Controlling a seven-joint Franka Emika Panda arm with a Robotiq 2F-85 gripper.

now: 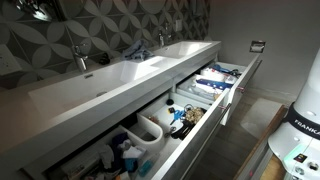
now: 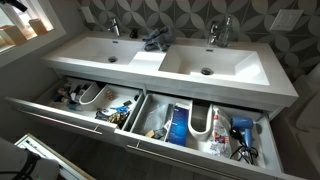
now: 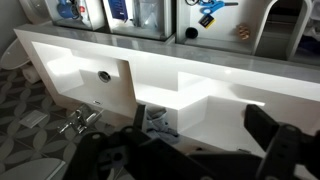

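Dark object [image 3: 157, 120] lies between the two sinks [image 3: 90, 70], just ahead of the claw [image 3: 198, 130]. Claw is spread wide, holding nothing.

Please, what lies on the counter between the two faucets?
A small dark object lies on the counter between one faucet and the other faucet, seen in an exterior view; too blurred to identify.

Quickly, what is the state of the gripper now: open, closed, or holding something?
Gripper: open, holding nothing; its fingers stand wide apart over the white sink counter.
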